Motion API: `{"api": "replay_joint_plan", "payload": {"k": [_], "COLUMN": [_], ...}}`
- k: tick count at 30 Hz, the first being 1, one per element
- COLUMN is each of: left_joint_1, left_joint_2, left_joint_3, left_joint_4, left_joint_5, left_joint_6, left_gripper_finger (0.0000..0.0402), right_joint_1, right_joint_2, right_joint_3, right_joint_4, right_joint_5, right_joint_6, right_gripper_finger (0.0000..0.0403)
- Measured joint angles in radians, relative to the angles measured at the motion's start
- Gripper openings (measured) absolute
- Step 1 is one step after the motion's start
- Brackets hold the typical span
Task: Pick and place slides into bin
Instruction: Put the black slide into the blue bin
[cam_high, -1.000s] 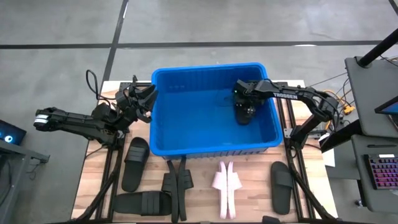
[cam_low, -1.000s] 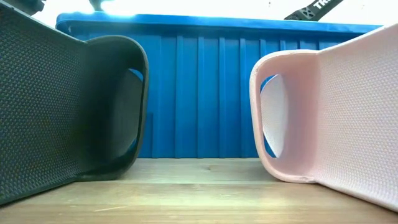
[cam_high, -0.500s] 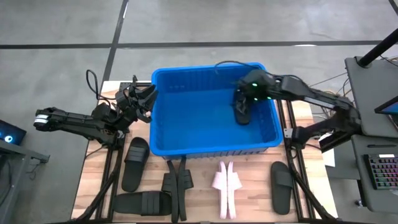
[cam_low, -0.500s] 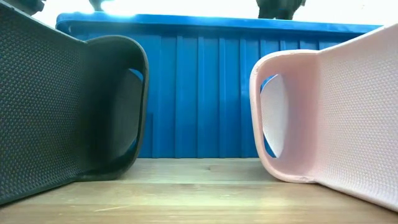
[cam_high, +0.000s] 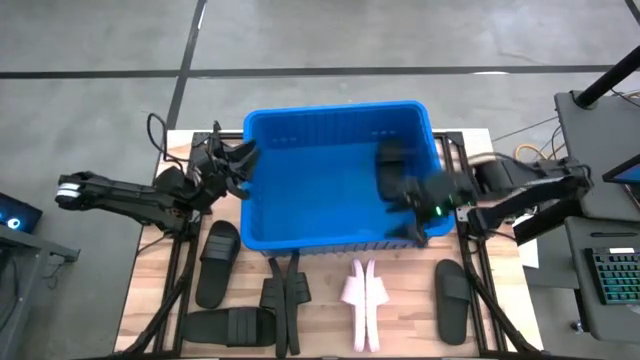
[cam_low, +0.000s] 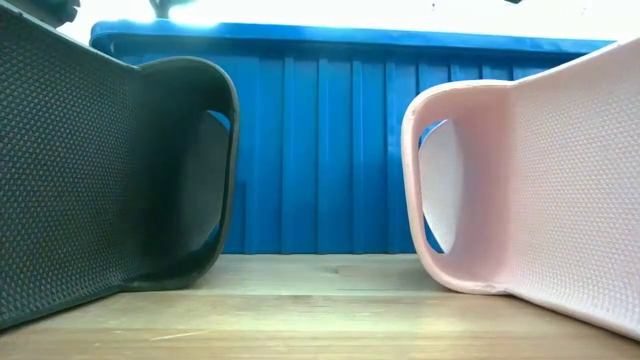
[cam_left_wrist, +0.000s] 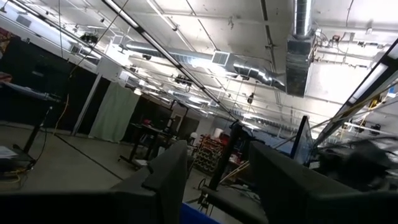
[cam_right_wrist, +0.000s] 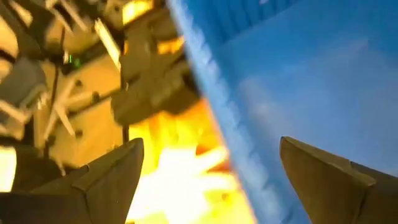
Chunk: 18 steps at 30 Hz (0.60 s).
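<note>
Two grippers are in play: the right gripper hangs over the bin's near right corner with its fingers spread wide and nothing between them, its wrist view looking down past the blue rim. One black slide lies inside the bin, toward the right wall, so I judge one deposit done. The left gripper waits at the bin's left wall, jaws part-open on nothing visible. Left on the table: a black slide just left of the bin's near edge, another at the near left, a black pair on edge, a pink pair on edge and a black one at the right. No readable writing or brand shows anywhere.
</note>
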Motion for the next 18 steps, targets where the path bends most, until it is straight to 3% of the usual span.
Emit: {"api": "replay_joint_plan", "payload": {"k": [5,7,13,18], "left_joint_1": [0.000,0.000,0.000,0.000], "left_joint_2": [0.021,0.029,0.048,0.050], "left_joint_3": [0.000,0.000,0.000,0.000], "left_joint_4": [0.000,0.001,0.001,0.002], "left_joint_5": [0.009,0.009,0.011,0.011], "left_joint_6": [0.000,-0.001,-0.002,-0.002], "left_gripper_finger": [0.0160,0.0160,0.0160,0.0160], "right_joint_1": [0.230,0.303,0.464,0.555], "right_joint_2": [0.034,0.059,0.166,0.238], "right_joint_3": [0.001,0.001,0.001,0.001], "right_joint_4": [-0.144,-0.240,-0.486,-0.510], "right_joint_5": [0.180,0.201,0.115,0.039], "right_joint_6": [0.210,0.330,0.580,0.671], "right_gripper_finger": [0.0363,0.0363,0.0363,0.0363]}}
